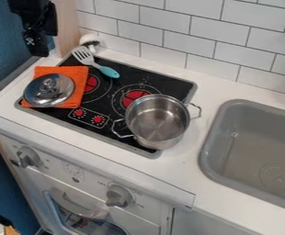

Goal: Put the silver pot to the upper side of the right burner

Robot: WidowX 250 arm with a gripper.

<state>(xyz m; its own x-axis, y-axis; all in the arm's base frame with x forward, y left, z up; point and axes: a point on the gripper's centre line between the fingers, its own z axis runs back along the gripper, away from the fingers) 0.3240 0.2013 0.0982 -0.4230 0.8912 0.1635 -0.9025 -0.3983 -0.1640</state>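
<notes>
The white counter (175, 170) is holding everything up. The big gray sink (215, 151) is sitting on the right. The black stove top (169, 82) is lying on the left. The silver pot (157, 120) is standing at its near right corner, covering part of the right burner (134, 97), and one handle is sticking out over the counter. The black gripper (37, 43) is hanging at the top left, well apart from the pot, and I cannot tell if it is wide or narrow. An orange cloth (77, 75) is lying at the stove's left, and a shiny lid (48, 90) is resting on it. A spatula (96, 63) is lying just beside the cloth.
</notes>
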